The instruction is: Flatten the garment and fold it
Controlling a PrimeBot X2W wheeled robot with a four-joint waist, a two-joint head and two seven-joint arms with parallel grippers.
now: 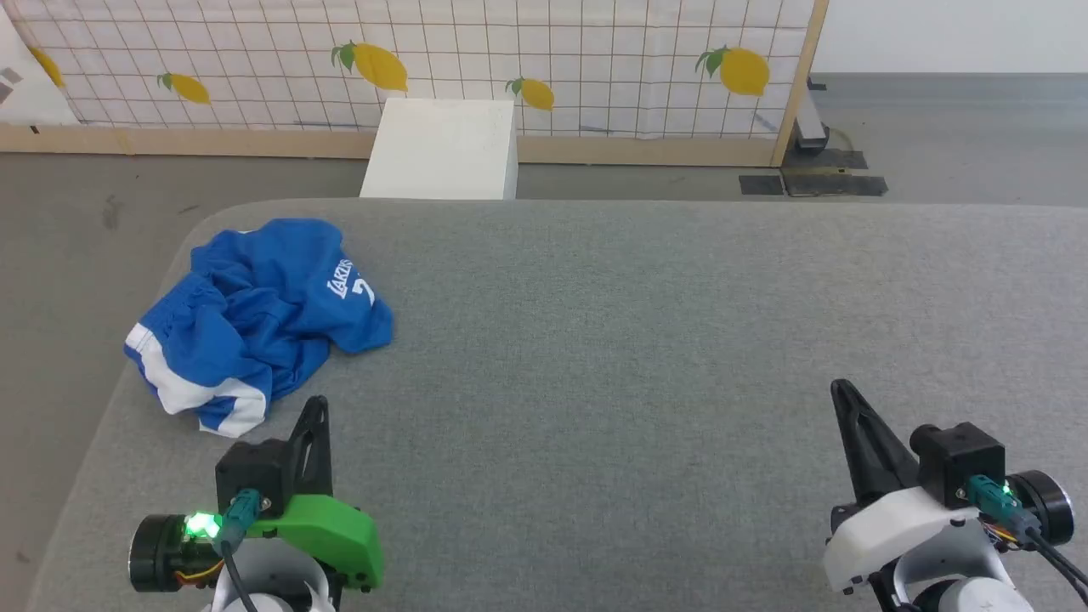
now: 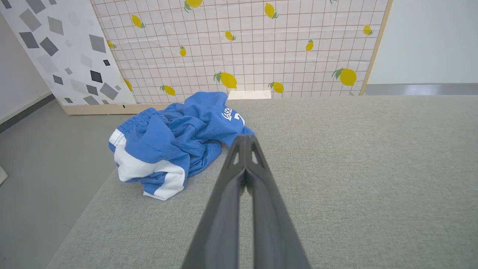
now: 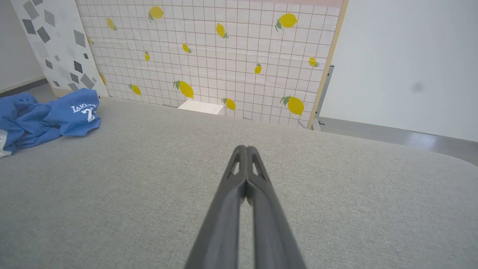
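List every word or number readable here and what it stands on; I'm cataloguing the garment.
"LAKERS", white, on the blue shorts, its last letters curling into a fold.
"2", white, just beside it; a fold hides any further digit.
No other readable text.

I see garment [image 1: 255,319] heaped on desk [image 1: 637,340], far-left part, close to desk's left edge. My left claw [image 1: 318,406] sits just before it, on my side. My right claw [image 1: 841,391] is over desk at near right, well apart from garment. Box [image 1: 442,149] stands on floor [image 1: 102,195] behind desk. Screen [image 1: 595,51] stands behind box.
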